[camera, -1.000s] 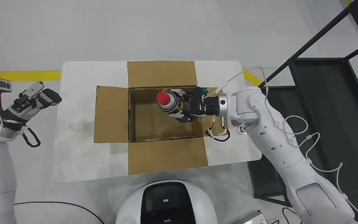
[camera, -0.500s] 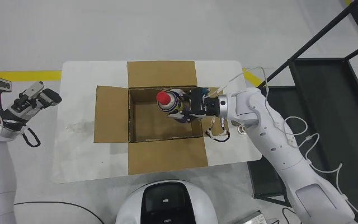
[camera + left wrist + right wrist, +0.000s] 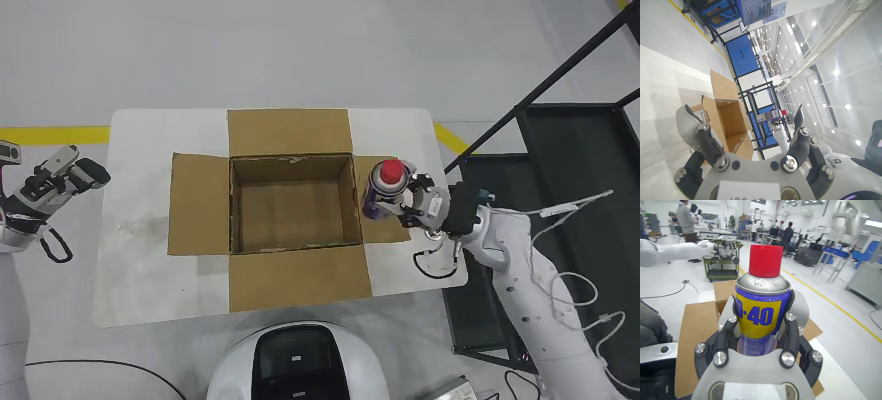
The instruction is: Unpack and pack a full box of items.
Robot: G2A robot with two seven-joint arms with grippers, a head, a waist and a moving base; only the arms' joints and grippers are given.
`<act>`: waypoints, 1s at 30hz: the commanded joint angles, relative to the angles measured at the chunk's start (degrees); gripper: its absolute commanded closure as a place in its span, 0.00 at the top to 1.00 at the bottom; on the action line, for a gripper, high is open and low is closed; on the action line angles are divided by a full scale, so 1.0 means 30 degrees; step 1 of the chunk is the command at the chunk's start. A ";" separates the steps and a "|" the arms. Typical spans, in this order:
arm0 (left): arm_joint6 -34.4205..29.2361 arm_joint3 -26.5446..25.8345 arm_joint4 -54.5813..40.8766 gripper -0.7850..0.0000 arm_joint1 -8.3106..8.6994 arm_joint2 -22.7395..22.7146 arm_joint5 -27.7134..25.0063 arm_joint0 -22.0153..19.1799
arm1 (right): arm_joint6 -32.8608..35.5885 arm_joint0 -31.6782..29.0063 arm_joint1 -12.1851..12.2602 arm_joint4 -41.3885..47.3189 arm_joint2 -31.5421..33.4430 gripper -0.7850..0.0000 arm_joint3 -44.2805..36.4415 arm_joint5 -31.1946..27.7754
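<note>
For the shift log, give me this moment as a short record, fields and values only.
box: open on the table, flaps folded out, bare floor showing
spray can: upright, red cap up, outside the box, above its flap on the robot's right
right gripper: shut on the spray can
left gripper: open, holding nothing, beyond the table's edge on the robot's left
</note>
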 commanded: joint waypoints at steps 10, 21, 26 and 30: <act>0.0000 0.0000 0.0000 1.00 0.0000 0.0000 0.0000 0.0000 | -0.9083 -0.4001 0.0043 -0.3273 0.1131 0.00 0.2471 0.4021; 0.0000 0.0000 0.0000 1.00 0.0000 0.0000 0.0000 0.0000 | -0.9083 -0.4001 0.0043 -0.3273 0.1131 0.00 0.2471 0.4021; 0.0000 0.0000 0.0000 1.00 0.0000 0.0000 0.0000 0.0000 | -0.9083 -0.4001 0.0043 -0.3273 0.1131 0.00 0.2471 0.4021; 0.0000 0.0000 0.0000 1.00 0.0000 0.0000 0.0000 0.0000 | -0.8739 -0.4426 -0.0022 -0.2326 0.1215 0.00 0.3567 0.4476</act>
